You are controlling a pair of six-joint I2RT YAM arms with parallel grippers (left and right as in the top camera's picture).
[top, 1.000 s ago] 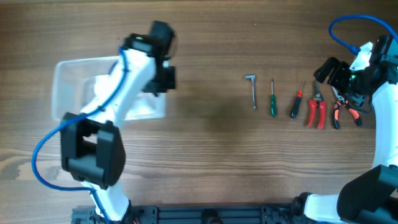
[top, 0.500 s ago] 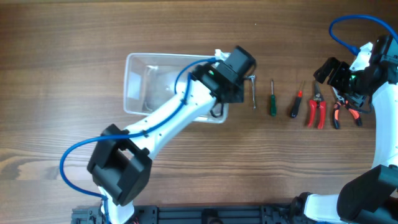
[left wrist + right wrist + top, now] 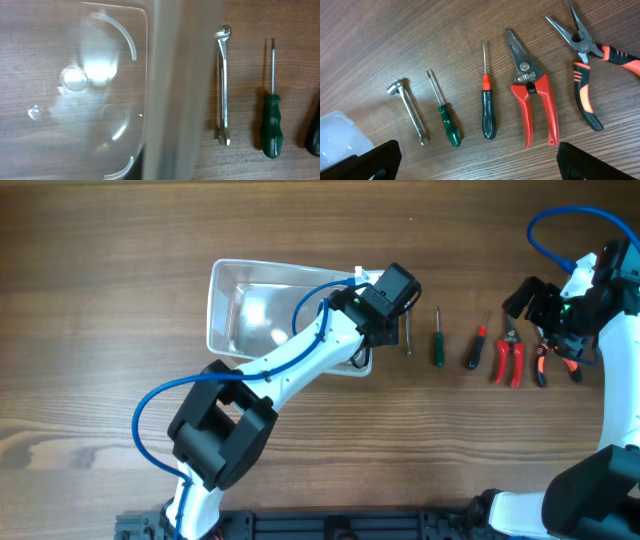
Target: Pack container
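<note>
The clear plastic container (image 3: pixel 258 312) stands left of centre on the table, empty. My left gripper (image 3: pixel 362 352) is shut on its right wall. In the left wrist view that wall (image 3: pixel 175 75) runs upright through the middle and hides the fingers. A silver wrench (image 3: pixel 405 326), a green screwdriver (image 3: pixel 437 340), a black-and-red screwdriver (image 3: pixel 476 347), red cutters (image 3: pixel 508 356) and orange-black pliers (image 3: pixel 543 358) lie in a row to its right. My right gripper (image 3: pixel 545 305) is open and empty above the tools, its fingertips (image 3: pixel 480 167) at the bottom corners of the right wrist view.
The wrench (image 3: pixel 223 90) lies just right of the container wall, the green screwdriver (image 3: pixel 271 120) beside it. The right wrist view shows the container's corner (image 3: pixel 340 140) at bottom left. Bare wooden table surrounds everything.
My left arm dragged the container rightward across the table, from the far left to just beside the wrench. The right arm has hardly moved.
</note>
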